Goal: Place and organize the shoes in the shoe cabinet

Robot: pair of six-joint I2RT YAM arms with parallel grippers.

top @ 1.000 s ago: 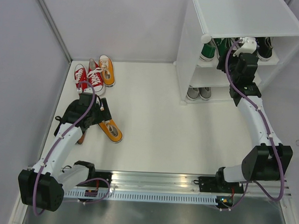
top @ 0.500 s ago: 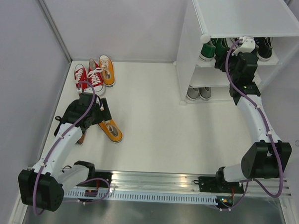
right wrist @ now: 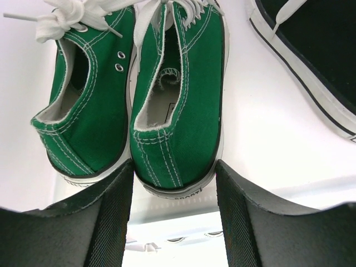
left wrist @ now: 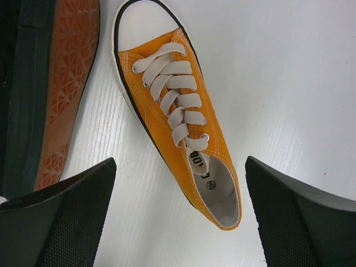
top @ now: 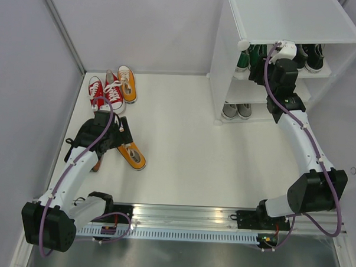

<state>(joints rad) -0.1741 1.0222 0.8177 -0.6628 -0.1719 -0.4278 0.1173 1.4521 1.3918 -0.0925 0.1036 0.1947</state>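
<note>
My right gripper (right wrist: pixel 174 189) is shut on the heel of a green shoe (right wrist: pixel 183 111), which rests on a shelf of the white shoe cabinet (top: pixel 289 20) beside its green twin (right wrist: pixel 92 111). A black shoe (right wrist: pixel 311 50) lies on the same shelf to the right. In the top view the right gripper (top: pixel 274 58) reaches in under the cabinet's top panel. My left gripper (left wrist: pixel 181 217) hangs open over an orange shoe (left wrist: pixel 178 122) on the floor, its fingers wide on either side of the heel and touching nothing. Beside it a black shoe (left wrist: pixel 50 94) lies on its side, sole showing.
Two red shoes (top: pixel 106 93) and another orange shoe (top: pixel 127 83) stand near the back left wall. Grey shoes (top: pixel 237 110) sit on the cabinet's lower tier. Walls close in on the left and the back; a metal rail (top: pixel 180 219) runs along the near edge.
My right arm has moved slightly left along the cabinet shelf, carrying the green shoe with it. The left arm has not moved.
</note>
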